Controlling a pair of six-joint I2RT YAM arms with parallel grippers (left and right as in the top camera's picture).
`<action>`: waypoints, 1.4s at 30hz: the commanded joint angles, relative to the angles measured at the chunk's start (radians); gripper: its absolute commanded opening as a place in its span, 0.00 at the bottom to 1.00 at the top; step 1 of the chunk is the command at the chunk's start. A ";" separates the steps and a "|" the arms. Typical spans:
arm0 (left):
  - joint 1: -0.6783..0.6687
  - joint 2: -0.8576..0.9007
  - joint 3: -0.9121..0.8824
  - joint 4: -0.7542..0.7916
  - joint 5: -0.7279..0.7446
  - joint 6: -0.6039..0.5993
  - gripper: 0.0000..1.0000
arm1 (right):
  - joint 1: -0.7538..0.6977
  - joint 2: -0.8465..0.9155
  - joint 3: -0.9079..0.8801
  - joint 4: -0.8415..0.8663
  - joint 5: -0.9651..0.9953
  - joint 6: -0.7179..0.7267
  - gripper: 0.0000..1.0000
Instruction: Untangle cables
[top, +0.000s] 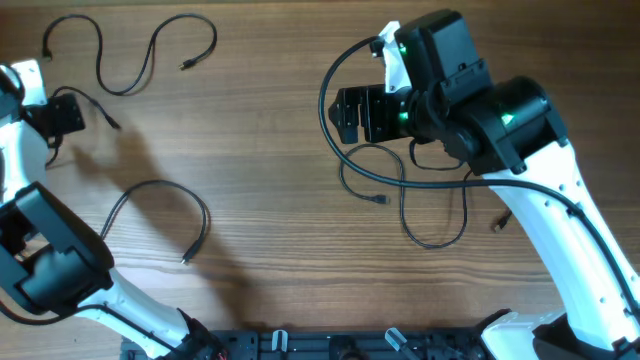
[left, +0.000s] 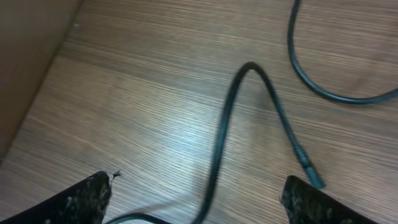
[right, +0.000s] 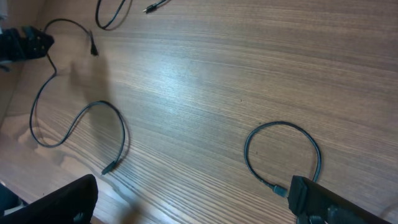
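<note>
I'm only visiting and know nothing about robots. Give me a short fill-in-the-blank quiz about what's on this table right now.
The table has a surface of ___. The cables lying on it are coloured ___. The left fingers stand ___ above one cable's plug end. The right fingers hold ___.
Missing words: wood; black; open; nothing.
</note>
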 joint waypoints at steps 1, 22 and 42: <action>0.026 0.051 0.012 0.007 0.105 0.045 0.86 | -0.001 0.045 0.002 0.001 -0.009 0.056 1.00; 0.023 -0.295 0.012 -0.035 0.846 -0.142 0.04 | -0.001 0.067 0.002 -0.042 -0.062 0.051 1.00; -0.061 -0.157 0.006 -0.810 0.198 -0.047 0.22 | -0.001 0.067 0.002 -0.053 -0.062 -0.026 1.00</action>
